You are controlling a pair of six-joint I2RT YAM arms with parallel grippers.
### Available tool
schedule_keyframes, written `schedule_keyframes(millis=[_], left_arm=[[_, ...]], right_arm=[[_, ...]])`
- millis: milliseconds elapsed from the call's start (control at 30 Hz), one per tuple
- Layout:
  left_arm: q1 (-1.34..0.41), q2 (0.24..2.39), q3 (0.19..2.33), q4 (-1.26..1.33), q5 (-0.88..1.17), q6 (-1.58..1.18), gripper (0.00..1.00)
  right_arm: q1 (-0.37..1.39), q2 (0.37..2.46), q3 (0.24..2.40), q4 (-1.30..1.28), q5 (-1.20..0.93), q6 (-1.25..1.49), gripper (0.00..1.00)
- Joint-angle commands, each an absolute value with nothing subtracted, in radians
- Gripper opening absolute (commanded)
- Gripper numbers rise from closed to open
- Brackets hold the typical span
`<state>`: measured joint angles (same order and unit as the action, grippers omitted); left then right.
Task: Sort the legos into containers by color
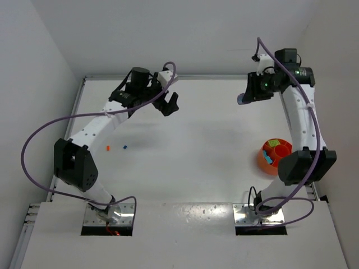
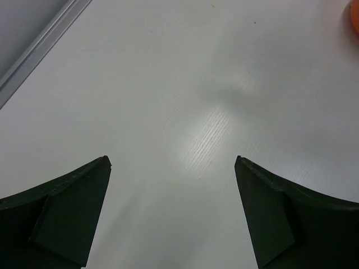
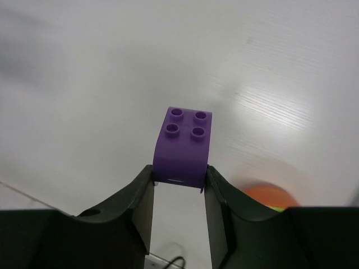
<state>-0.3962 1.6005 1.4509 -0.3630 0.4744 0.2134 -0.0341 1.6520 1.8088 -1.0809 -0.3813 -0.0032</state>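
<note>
**Right wrist view: purple brick gripped, bowl well off toward the base**

1. Grip. The right gripper is clamped on one purple brick. Its fingers press the brick's two lower sides. The face with four studs is turned to the camera. The brick looks squarish, with no marked long axis.

2. Governing relation. In the top external view the orange bowl sits well apart from the right gripper. It lies back toward the near edge and slightly to the right, just beside that arm's lower link. The right arm is the nearer one to it, so in my judgement the coming move is a carry back and down to the bowl.

3. Left side. The left gripper stands wide open with nothing between the fingers, above bare table.

4. Count.
   - Bowls: one.
   - Bricks held: one.
   - Bricks loose on the table: two, an orange brick and a blue brick, side by side and nearer the left arm.
   - Bricks in the bowl: yellow-green and teal pieces show, but the exact number cannot be told.
</note>
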Motion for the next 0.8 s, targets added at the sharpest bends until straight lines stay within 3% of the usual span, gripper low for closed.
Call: schedule_keyframes(millis=[0, 100, 267, 433, 767], left_arm=[[-0.382, 1.638, 1.509, -0.391, 0.497, 0.222, 0.99], [-0.382, 1.684, 1.554, -0.416, 0.523, 0.222, 0.99], [-0.373, 1.753, 1.634, -0.426, 0.543, 0.233, 0.99], [-0.373, 1.824, 1.698, -0.449, 0.563, 0.233, 0.99], [-0.373, 1.959, 1.908, -0.546, 0.591, 0.251, 0.99]], right_arm=[[-0.08, 1.654, 1.94, -1.316, -0.171, -0.192, 0.0], [-0.129, 1.68, 1.993, -1.408, -0.068, -0.242, 0.0], [-0.201, 1.605, 1.838, -1.408, 0.081, -0.31, 0.0], [-0.3, 1.525, 1.665, -1.408, 0.092, -0.339, 0.0], [-0.549, 1.483, 1.533, -1.408, 0.034, -0.318, 0.0]])
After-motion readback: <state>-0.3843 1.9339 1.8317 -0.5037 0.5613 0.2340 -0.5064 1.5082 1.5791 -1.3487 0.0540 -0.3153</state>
